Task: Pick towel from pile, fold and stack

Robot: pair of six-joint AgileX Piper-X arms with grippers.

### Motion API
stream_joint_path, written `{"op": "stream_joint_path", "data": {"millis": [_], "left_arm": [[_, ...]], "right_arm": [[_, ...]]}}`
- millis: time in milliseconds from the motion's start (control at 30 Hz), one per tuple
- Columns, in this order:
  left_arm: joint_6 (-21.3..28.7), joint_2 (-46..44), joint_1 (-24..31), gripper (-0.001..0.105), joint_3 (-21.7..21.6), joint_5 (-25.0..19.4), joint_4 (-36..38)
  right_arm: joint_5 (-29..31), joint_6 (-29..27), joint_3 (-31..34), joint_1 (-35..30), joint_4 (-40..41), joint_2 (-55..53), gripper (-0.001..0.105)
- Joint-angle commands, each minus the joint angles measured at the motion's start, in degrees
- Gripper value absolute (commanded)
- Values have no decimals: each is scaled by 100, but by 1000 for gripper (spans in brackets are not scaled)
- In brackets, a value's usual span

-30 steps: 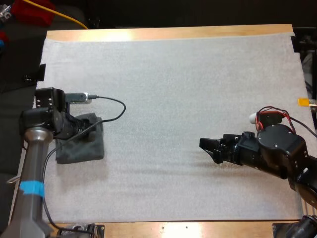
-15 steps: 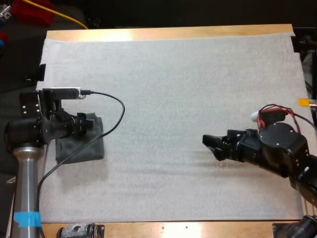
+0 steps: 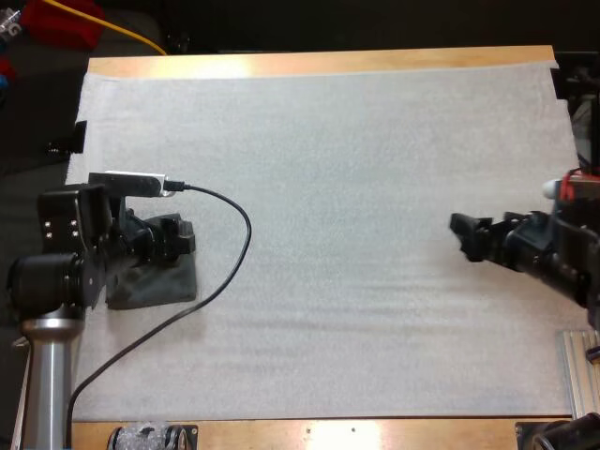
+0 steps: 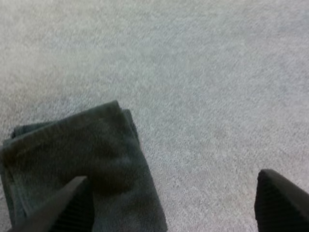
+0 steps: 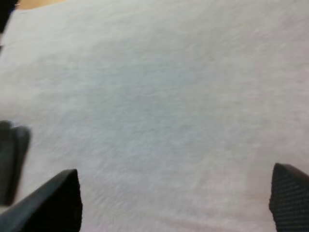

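A dark grey-green folded towel (image 3: 159, 284) lies flat at the left side of the white mat (image 3: 328, 141). My left gripper (image 3: 184, 236) hovers over the towel's far edge, open, holding nothing. In the left wrist view its fingers (image 4: 60, 208) stand wide apart above the folded towel (image 4: 82, 159), one over the cloth and the other over bare mat; the left gripper (image 4: 171, 178) grips nothing. My right gripper (image 3: 462, 237) is at the right side of the mat, pointing left, open and empty. Between its spread fingers (image 5: 58, 198) the right gripper (image 5: 175, 170) frames bare mat, with the towel (image 5: 12, 159) far off.
The wooden table edge (image 3: 319, 64) runs along the far side of the mat. A black cable (image 3: 230, 258) loops from my left arm across the mat beside the towel. A metal rail (image 3: 579, 370) sits at the near right.
My right arm has drawn back to the right, away from the mat's middle. My left arm has risen, its gripper staying over the towel. The towel lies unmoved.
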Motion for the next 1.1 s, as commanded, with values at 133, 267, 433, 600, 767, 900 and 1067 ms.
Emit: {"op": "stream_joint_path", "data": {"millis": [133,267,433,600,767,900,1067], "left_arm": [[-58,-287,-19,66,-28,36,72],[-74,-423,-19,66,-28,43,120],[-74,-526,-19,66,-28,61,150],[-74,-702,-19,66,-28,126,216],[-74,-1071,-19,66,-28,126,285],[-74,-1472,-19,66,-28,126,285],[-52,-2093,-19,66,-28,126,285]], "right_arm": [[-14,-522,-209,-689,479,-29,77],[-5,-889,-246,-1233,778,-100,77],[369,-1309,-246,-1833,985,-394,77],[634,-1716,-246,-1991,1075,-883,77],[641,-1893,-246,-1991,1238,-1414,77],[641,-1924,-246,-1991,1237,-1818,77],[641,-1924,-246,-1991,1237,-2423,77]]}}
